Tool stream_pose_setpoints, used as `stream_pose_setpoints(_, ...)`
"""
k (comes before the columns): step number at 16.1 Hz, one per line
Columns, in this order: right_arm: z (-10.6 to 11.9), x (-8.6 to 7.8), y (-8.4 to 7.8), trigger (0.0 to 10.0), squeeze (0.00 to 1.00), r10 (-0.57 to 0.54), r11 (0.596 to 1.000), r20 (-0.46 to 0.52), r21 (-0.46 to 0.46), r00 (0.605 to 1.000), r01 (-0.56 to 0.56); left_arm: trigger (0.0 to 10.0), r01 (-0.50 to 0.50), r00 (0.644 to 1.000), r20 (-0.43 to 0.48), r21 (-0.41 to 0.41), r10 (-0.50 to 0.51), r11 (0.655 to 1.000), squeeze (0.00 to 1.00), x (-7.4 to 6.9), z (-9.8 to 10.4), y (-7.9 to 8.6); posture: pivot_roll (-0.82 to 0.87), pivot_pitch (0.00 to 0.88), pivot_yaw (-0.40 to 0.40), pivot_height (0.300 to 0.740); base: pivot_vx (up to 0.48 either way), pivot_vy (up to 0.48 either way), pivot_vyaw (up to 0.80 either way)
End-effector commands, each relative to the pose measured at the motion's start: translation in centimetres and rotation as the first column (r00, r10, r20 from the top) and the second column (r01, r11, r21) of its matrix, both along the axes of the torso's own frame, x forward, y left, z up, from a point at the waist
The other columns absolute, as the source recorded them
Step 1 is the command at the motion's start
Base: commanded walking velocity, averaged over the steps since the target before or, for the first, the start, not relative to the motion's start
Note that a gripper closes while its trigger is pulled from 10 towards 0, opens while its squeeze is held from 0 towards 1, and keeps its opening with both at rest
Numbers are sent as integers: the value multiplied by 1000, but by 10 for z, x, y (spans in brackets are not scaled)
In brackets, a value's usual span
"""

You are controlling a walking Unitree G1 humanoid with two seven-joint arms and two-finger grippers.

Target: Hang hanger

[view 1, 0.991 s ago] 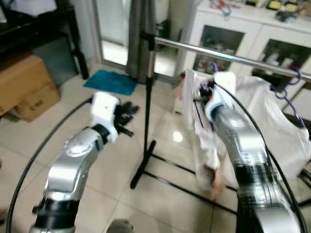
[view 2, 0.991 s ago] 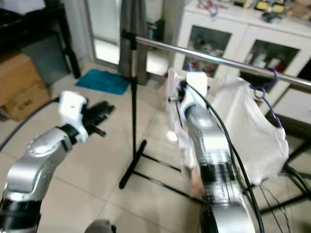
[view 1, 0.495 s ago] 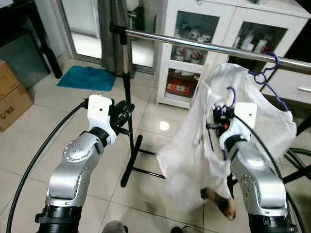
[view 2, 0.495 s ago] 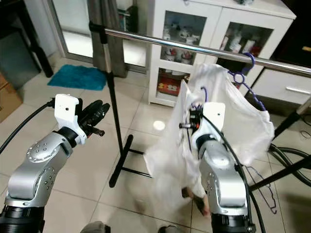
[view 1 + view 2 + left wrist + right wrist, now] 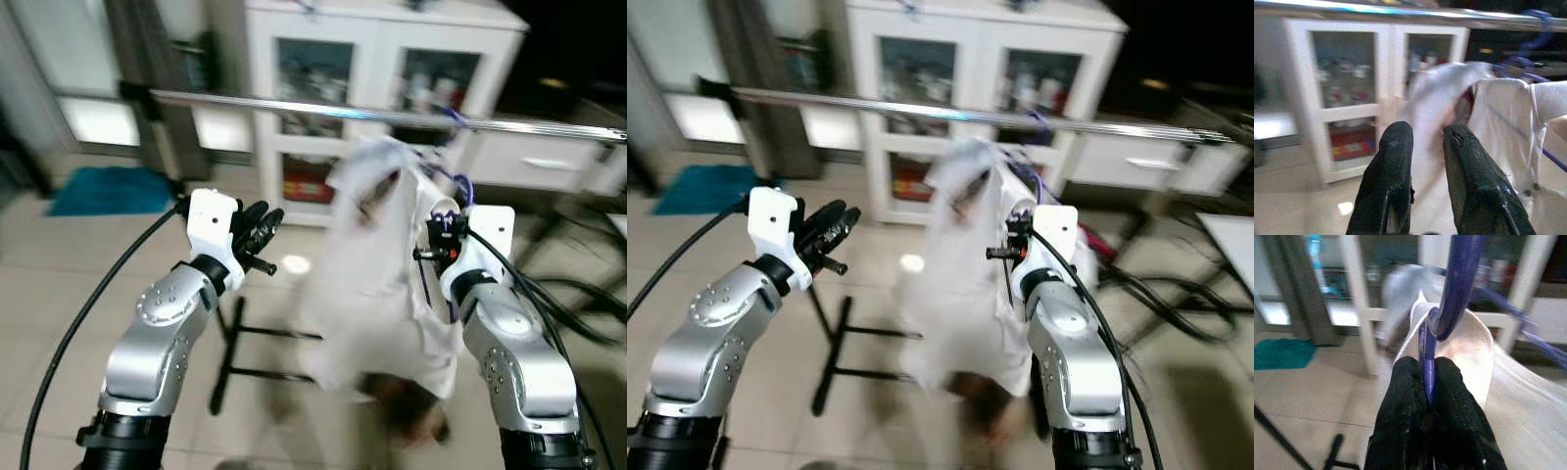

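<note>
Two silver arms reach forward from the near edge, both bent at the elbow with forearms angled up toward the chrome rail (image 5: 323, 111) that runs left to right across the scene; the right end effector (image 5: 1426, 382) is raised at the right of centre, below the rail, its two black fingers (image 5: 1403, 396) pressed together on the purple hanger (image 5: 1457, 279), whose thin stem runs up between them to a thicker curved part above; a white garment (image 5: 377, 264) hangs on that hanger and drapes down to the left of the right forearm, blurred, its lower edge close to the tiled floor (image 5: 69, 264); the hanger's hook (image 5: 457, 186) shows just below the rail, and I cannot tell whether it touches it; the left end effector (image 5: 1422, 161) is held out at the left at about the same height, well apart from the garment, its fingers pointing to the far right with a narrow gap between them and nothing inside; beneath the rail's left part stands the rack's black upright with its foot (image 5: 227, 362) on the floor; a white glass-door cabinet (image 5: 382, 49) stands far behind the rail; a teal mat (image 5: 103, 189) lies on the floor at the far left.
</note>
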State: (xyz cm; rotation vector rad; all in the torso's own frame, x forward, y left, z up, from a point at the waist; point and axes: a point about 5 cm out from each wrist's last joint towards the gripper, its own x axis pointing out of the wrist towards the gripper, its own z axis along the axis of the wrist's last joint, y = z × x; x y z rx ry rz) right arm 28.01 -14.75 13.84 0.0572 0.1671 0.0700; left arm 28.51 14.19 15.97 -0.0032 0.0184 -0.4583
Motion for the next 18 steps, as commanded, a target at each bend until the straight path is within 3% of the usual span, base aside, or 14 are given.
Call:
stream_pose_setpoints(1,11,3,9,10000,0,30,1000,37,-2,999,-30,10000,-23,1000,17,15,23,1000,0,0,4,8,145,0,-45,740,480,0,0)
stream_pose_setpoints(3,11,3,13,10000,0,62,997,33,-56,998,-60,10000,-16,1000,17,17,16,1000,0,1,5,8,144,0,-41,740,480,0,400)
stream_pose_setpoints(7,13,-1,24,10000,0,183,983,35,-27,982,-182,10000,24,1000,1,11,-24,1000,0,-3,3,5,146,0,-38,740,219,0,200)
stream_pose_setpoints(15,25,-1,29,10000,0,206,978,103,-30,973,-204,10000,122,992,-31,63,-120,991,0,-8,0,0,146,0,-34,740,0,0,0)
stream_pose_setpoints(18,30,10,32,10000,0,194,981,98,-46,976,-190,10000,182,983,-47,89,-178,979,0,-8,-1,0,146,0,-28,740,0,0,0)
